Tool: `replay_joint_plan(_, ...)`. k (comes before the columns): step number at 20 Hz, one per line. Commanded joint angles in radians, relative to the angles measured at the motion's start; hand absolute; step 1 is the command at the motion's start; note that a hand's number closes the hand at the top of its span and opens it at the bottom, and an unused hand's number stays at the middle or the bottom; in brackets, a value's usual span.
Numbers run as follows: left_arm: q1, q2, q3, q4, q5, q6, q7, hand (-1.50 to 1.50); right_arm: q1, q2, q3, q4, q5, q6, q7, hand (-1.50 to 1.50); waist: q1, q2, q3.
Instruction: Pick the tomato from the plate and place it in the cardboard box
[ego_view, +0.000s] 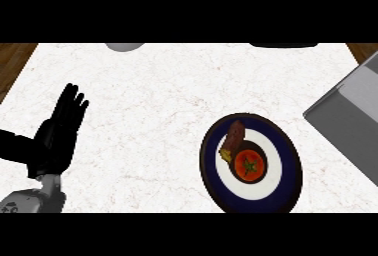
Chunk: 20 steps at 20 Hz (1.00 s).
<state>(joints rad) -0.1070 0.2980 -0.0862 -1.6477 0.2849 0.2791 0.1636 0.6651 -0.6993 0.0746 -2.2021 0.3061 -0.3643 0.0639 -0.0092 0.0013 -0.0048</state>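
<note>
The white marbled counter (148, 100) fills most of the head view, with brown wood showing at its far corners. At about three o'clock a grey box (351, 117) with raised walls runs off the right edge; it looks grey, not like cardboard, but it is the only box in sight and is probably where the tomato goes. At about five o'clock from the middle lies a plate (284, 165), dark blue at the rim with a white ring and a dark centre, near the box but apart from it. The left hand (59, 132) stands at nine o'clock near the left edge, fingers straight and together, pointing up, holding nothing and resting well apart from the plate. The right hand does not show. On the plate's centre sits the tomato (250, 166), red with a green star of a stalk facing up. Touching it at its eleven o'clock side is a brownish piece of food (235, 136) with a yellow bit beneath; what it is I cannot tell. The tomato is likely light, smooth-skinned and apt to roll or slip, soft enough to bruise. I would take it from above, fingers curled round its widest part at the three and nine o'clock sides, clear of the neighbouring food.
</note>
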Motion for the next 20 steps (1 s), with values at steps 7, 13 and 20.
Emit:
replay_joint_plan(7,0.028,-0.037,-0.027,-0.058,-0.036,-0.005,0.033,0.0,-0.191,0.097,0.276,-0.236,0.269,0.133,0.437,-1.5,0.015,-0.002,0.004)
replay_joint_plan(13,0.011,-0.007,0.04,-0.01,0.006,-0.077,0.019,0.0,-0.333,0.131,0.333,-0.144,0.343,0.174,0.615,-1.5,0.013,-0.002,0.004)
replay_joint_plan(20,0.0,-0.046,0.048,-0.061,-0.061,-0.033,0.073,0.0,-0.46,0.31,0.448,-0.041,0.442,0.235,0.701,-1.5,0.01,-0.002,0.005)
